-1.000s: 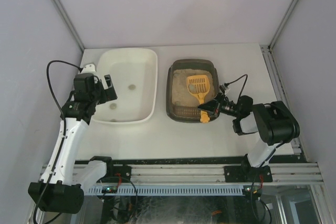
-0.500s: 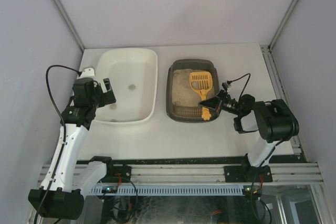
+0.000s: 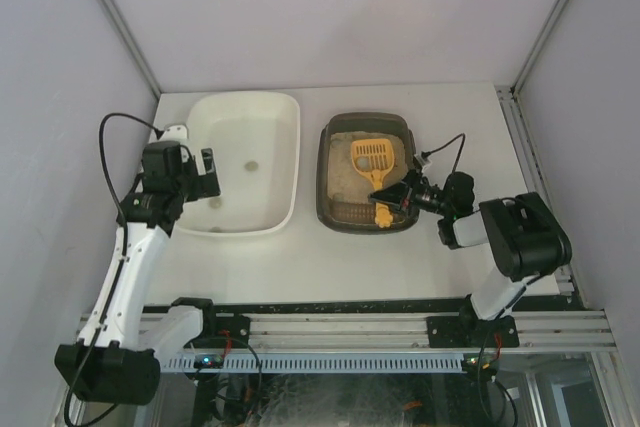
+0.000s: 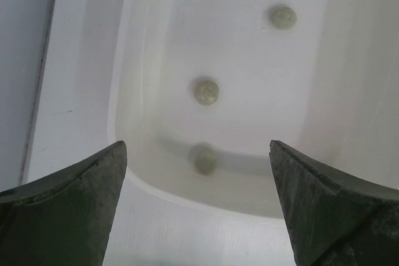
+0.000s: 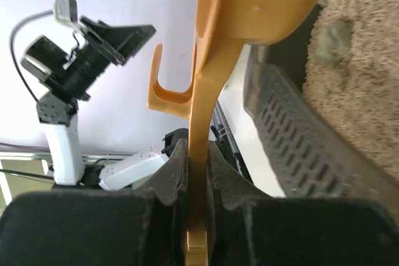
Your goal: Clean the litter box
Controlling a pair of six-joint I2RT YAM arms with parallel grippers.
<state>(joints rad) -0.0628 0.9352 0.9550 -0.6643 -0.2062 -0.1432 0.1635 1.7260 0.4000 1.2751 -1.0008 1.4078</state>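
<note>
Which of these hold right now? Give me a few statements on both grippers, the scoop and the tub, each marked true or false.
1. The right gripper is shut on the handle of the yellow scoop. True.
2. The left gripper is clamped on the rim of the white tub. False: its jaws stand wide open above one end of the tub and hold nothing.
3. Three small clumps lie in the white tub. True.
4. The scoop's head is inside the white tub. False: it is over the litter box.
5. The litter box stands to the left of the white tub in the top view. False: it stands to the right.
</note>
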